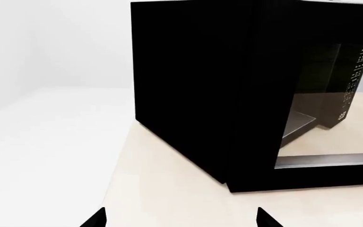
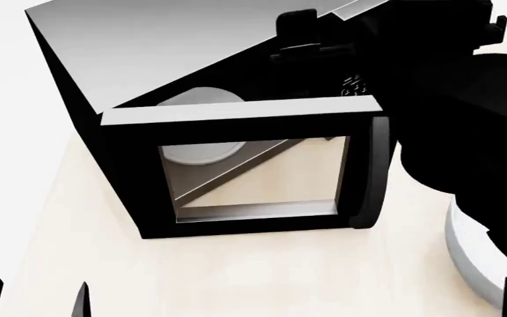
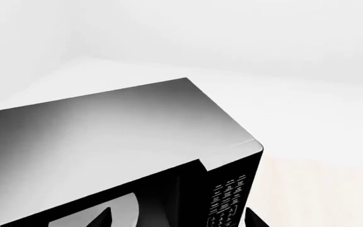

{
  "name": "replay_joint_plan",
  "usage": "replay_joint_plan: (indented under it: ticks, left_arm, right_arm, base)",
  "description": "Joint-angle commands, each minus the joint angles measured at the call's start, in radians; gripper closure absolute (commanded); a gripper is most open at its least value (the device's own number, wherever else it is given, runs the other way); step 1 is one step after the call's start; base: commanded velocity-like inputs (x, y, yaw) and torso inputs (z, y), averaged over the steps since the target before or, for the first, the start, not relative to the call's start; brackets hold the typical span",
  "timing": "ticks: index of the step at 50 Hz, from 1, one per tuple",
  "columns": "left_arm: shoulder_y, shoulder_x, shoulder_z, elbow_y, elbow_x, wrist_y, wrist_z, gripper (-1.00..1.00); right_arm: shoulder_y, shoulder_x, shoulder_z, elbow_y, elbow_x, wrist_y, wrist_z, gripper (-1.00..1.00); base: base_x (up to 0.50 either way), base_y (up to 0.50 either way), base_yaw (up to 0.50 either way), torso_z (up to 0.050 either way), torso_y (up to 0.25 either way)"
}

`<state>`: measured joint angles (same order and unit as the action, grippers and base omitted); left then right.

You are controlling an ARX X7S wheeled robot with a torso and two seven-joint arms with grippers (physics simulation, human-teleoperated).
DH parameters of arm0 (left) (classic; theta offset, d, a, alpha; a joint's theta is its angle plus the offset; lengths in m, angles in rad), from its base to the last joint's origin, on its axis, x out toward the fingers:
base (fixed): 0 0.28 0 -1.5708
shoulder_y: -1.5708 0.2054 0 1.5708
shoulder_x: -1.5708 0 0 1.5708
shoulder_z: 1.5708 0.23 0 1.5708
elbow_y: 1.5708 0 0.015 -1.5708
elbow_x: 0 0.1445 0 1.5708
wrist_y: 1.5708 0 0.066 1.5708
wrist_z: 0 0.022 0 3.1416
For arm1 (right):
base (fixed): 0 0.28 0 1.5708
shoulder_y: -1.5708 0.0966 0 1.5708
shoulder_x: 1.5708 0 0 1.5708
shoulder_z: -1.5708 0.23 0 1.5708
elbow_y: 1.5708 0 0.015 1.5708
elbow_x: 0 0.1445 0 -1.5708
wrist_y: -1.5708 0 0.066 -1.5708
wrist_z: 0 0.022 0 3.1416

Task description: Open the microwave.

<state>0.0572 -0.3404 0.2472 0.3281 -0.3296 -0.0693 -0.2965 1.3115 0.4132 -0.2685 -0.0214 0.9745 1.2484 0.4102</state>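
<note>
The microwave point(image 2: 183, 59) is a big black box with a grey top, standing on the beige tabletop. Its glass-windowed door point(image 2: 253, 175) is swung partly open toward me, with the vertical black handle point(image 2: 370, 175) at its free edge. The white turntable point(image 2: 202, 125) shows inside. My right gripper point(image 3: 180, 220) is open and empty, hovering above the front top edge near the keypad point(image 3: 229, 201); its black arm point(image 2: 447, 99) crosses the microwave's right side. My left gripper point(image 1: 181, 220) is open and empty, low over the table in front of the microwave's left side point(image 1: 188, 94); it also shows in the head view point(image 2: 35, 297).
A grey-white bowl point(image 2: 474, 261) sits on the table to the right of the door, partly hidden by my right arm. The beige tabletop point(image 2: 236, 277) stretches in front of the door. White floor and walls lie beyond the table's left edge.
</note>
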Motion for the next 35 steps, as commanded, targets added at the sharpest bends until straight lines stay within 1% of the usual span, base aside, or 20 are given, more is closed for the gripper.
replay_joint_plan:
  ticks: [1, 12, 35]
  left_arm:
    - [0.000, -0.003, 0.002, 0.003, -0.004, 0.001, -0.002, -1.00]
    - [0.000, -0.005, 0.007, 0.000, -0.005, 0.004, -0.003, -1.00]
    - [-0.001, -0.012, 0.007, 0.000, -0.016, 0.009, -0.004, -1.00]
  right_arm:
    - [0.086, -0.019, -0.040, 0.129, -0.005, 0.063, -0.009, -1.00]
    - [0.138, -0.038, -0.099, 0.276, -0.062, 0.021, -0.059, -1.00]
    - [0.186, -0.104, -0.232, 0.544, -0.186, -0.115, -0.168, -1.00]
  base:
    - [0.00, 0.00, 0.00, 0.000, 0.000]
    - [0.00, 0.00, 0.00, 0.000, 0.000]
    - [0.00, 0.00, 0.00, 0.000, 0.000]
